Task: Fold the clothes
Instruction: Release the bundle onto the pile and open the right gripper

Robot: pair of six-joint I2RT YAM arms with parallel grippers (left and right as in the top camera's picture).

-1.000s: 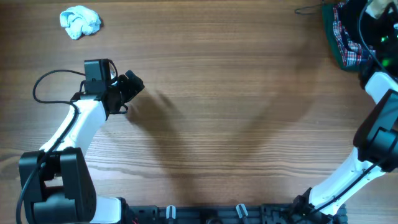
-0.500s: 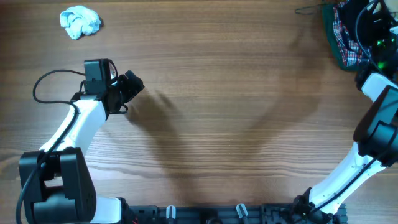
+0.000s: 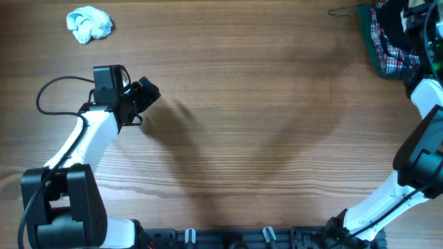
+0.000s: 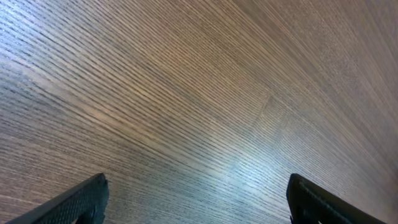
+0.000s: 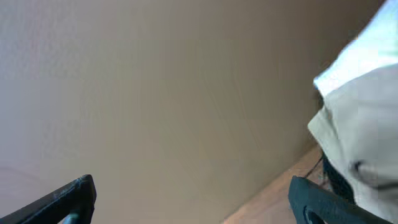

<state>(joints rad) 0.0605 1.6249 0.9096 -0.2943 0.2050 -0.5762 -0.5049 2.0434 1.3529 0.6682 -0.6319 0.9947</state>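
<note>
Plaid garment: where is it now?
Overhead view: the plaid garment sits bunched at the table's top-right corner by the right arm; the light-blue cloth is top left.

wood-grain table (image 3: 249,104), plain beige wall (image 5: 155,93)

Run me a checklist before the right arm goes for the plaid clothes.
1. Left gripper open and empty: ok, only bare wood shows between its fingers.
2. Right gripper open: ok, fingers wide apart with nothing between them.
3. Right gripper lined up over the plaid garment: not ok, it points sideways at the wall.
4. Plaid garment spread flat: not ok, it is bunched in the far right corner.
5. Folding space mid-table: ok, bare wood.
6. Crumpled cloth apart from both arms: ok.
</note>
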